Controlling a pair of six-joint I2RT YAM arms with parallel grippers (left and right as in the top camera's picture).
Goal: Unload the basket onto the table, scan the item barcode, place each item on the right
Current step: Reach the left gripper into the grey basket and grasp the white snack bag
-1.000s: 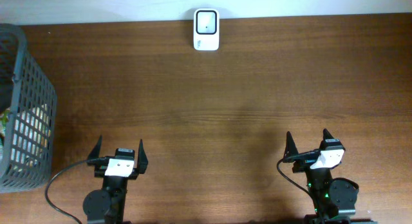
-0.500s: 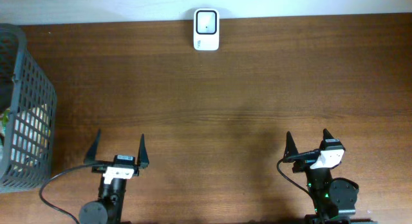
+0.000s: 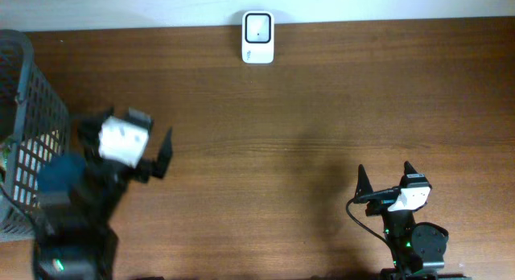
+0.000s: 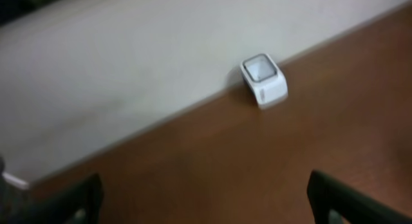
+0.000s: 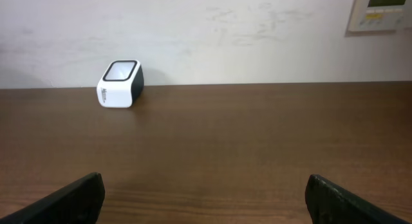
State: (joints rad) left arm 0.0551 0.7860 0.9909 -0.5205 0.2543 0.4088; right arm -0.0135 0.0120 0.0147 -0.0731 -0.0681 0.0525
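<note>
Nothing is scanned yet. The item [image 3: 46, 145], a pale package seen only through the mesh, lies in the grey basket [image 3: 40, 87] at the left end of the desk [image 3: 282, 127], well apart from the white barcode scanner [image 3: 257, 37] at the far edge. The left gripper [image 3: 127, 133] and right gripper [image 3: 384, 169] are empty, fingers wide. Since the earlier frame the left one has swung from the near edge towards the basket; the right has not moved.

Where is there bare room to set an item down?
Bare wood across the middle, between scanner and right gripper, and all the right side. Crowded at left, where the left gripper is beside the basket.
</note>
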